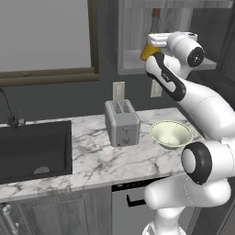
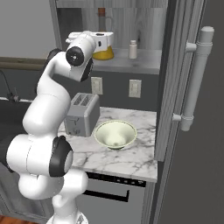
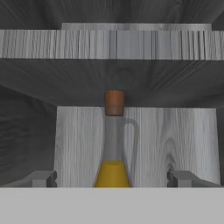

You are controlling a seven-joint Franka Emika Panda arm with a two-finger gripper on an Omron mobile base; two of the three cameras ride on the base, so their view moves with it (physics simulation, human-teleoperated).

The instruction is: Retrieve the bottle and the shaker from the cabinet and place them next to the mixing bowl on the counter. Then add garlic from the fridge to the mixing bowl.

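The bottle (image 3: 113, 144), a cone-shaped glass flask of amber-yellow liquid with a thin neck, a slim glass handle and a reddish-brown stopper, stands upright on the pale shelf board of the cabinet (image 2: 144, 61); the hand (image 3: 112, 178) is level with the flask's body, fingers spread wide to either side and closed on nothing; the flask is judged rigid, smooth, breakable and bottom-heavy with liquid, so the firmest hold would be low on the cone, above the widest part, not on the slender neck; the shaker (image 2: 133, 49), a small pale cylinder with a silvery cap, stands on the same shelf to the right of the bottle and apart from it, likely light and easily toppled; below the cabinet, the mixing bowl (image 1: 170, 133) rests on the marble worktop (image 1: 92, 160) just beside the toaster (image 1: 121, 122); bare worktop lies around the bowl; the fridge (image 2: 192, 113) stands immediately right of the cabinet, the black sink basin (image 1: 34, 151) well to its left.
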